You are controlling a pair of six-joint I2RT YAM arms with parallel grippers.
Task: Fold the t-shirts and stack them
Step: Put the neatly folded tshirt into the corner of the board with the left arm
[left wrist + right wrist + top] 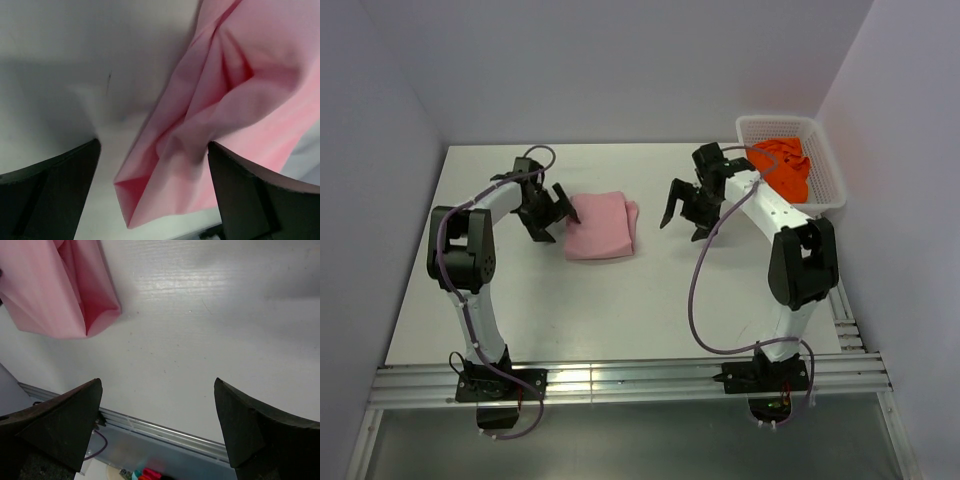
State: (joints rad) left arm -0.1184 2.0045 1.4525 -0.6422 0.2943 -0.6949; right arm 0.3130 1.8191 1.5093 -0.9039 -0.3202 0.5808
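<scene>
Pink cloth first: the folded pale pink short-sleeved t-shirt (602, 226) lies on the white table (620, 320), its corner between the spread, unclamped fingers of my left gripper (555, 218). My right gripper (682, 218) hangs near it, fingers apart and holding nothing. The bright orange t-shirt (783, 165) lies crumpled in the white mesh basket (760, 124).

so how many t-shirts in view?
2: pink t-shirt folded on the table; orange t-shirt bunched in the white basket, far right. Others may hide under it.
</scene>
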